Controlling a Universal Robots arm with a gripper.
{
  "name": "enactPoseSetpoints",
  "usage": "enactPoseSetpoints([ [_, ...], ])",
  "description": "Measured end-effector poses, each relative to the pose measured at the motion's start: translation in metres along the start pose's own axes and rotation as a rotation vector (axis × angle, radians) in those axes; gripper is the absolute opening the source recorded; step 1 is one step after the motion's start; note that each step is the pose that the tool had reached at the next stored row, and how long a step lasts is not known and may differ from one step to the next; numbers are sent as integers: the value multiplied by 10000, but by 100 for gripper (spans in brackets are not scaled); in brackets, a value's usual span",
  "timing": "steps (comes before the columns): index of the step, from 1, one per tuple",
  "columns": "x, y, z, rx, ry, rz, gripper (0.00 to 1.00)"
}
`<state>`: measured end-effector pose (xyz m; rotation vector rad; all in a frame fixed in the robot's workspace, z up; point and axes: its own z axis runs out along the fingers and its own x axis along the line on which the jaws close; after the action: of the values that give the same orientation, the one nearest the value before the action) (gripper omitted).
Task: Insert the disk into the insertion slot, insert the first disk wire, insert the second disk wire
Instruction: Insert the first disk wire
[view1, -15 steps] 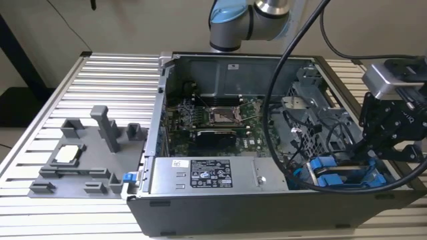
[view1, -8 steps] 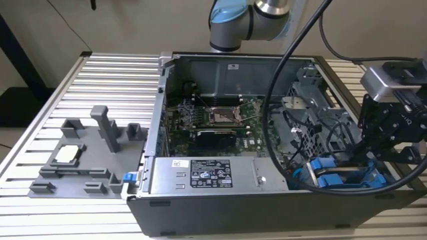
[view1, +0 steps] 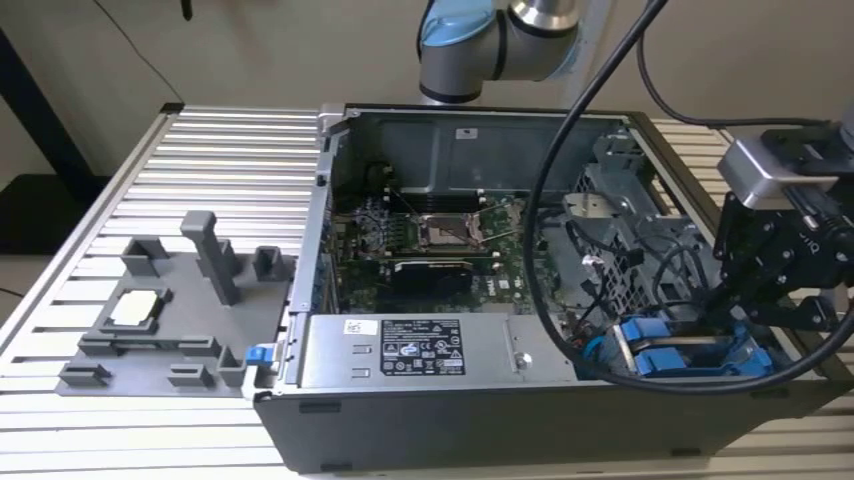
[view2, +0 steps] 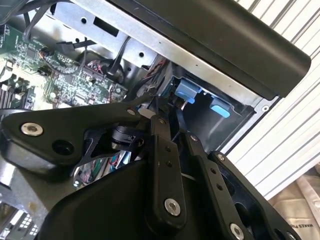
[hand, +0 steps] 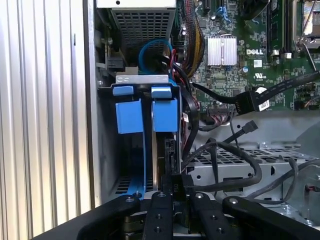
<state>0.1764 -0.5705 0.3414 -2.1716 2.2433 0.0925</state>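
The disk (hand: 166, 150) stands edge-on in its blue frame inside the insertion slot (hand: 106, 150) of the grey drive cage, its blue end tab (hand: 165, 112) at the far end. In the exterior view, the disk (view1: 663, 361) lies low in the case at the exterior view's right. My gripper (hand: 177, 192) is at the disk's near end, its fingers (hand: 158, 212) close around a small black wire plug (hand: 176, 181). In the second wrist view, the gripper (view2: 176, 134) points at the blue tabs (view2: 187, 91). A thin black wire with a free plug (hand: 248, 127) hangs beside the cage.
A second blue frame (hand: 129, 114) sits in the neighbouring bay. Black cables (hand: 235, 165) loop over a perforated grey panel (hand: 235, 156). The green motherboard (view1: 427, 240) fills the open case. A grey fixture plate (view1: 174, 310) lies on the slatted table at the exterior view's left.
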Motion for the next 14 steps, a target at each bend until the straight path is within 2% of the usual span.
enactPoseSetpoints([
  [14,5,-1,14,1,1,0,19],
])
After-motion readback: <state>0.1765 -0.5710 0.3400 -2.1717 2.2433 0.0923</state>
